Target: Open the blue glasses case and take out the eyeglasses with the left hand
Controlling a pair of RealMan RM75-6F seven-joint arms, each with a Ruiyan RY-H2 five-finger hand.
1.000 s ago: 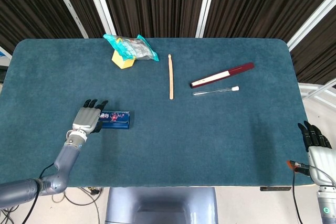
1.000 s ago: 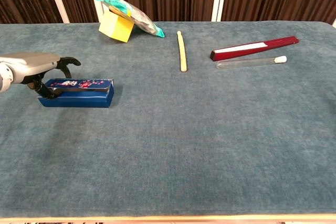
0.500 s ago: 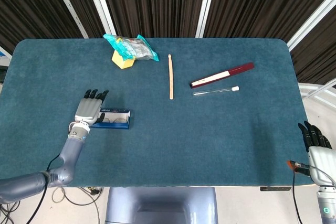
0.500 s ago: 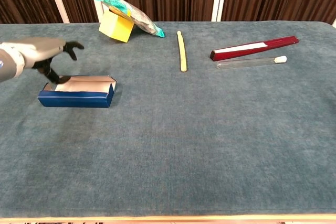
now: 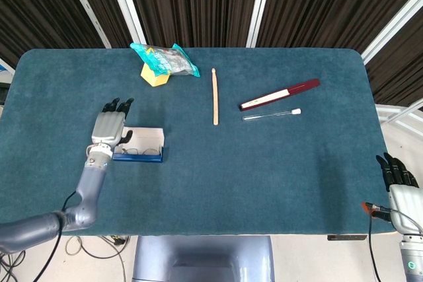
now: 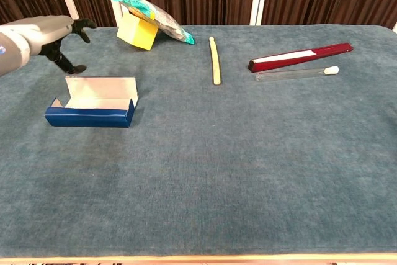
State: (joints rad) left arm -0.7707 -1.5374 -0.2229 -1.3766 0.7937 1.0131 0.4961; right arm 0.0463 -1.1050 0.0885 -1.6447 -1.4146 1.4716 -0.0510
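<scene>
I'm hovering my empty, spread-fingered left hand (image 5: 109, 127) just above the open blue rectangular glasses case (image 6: 93, 108), thin-framed eyeglasses (image 5: 141, 152) inside below my fingers; a clumsy reach risks shoving the light case.

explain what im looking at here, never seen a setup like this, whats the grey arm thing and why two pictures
Both pictures show one moment from the robot's own two cameras: the head view looks down on the table, the chest view looks across it. The grey arm ends in the left robot hand, fingers spread and holding nothing, just above the blue glasses case. The case lid stands open and the eyeglasses lie inside. The right robot hand waits off the table edge. Also there: a yellow block under a teal packet, a wooden stick, a red case and a glass tube.
</scene>
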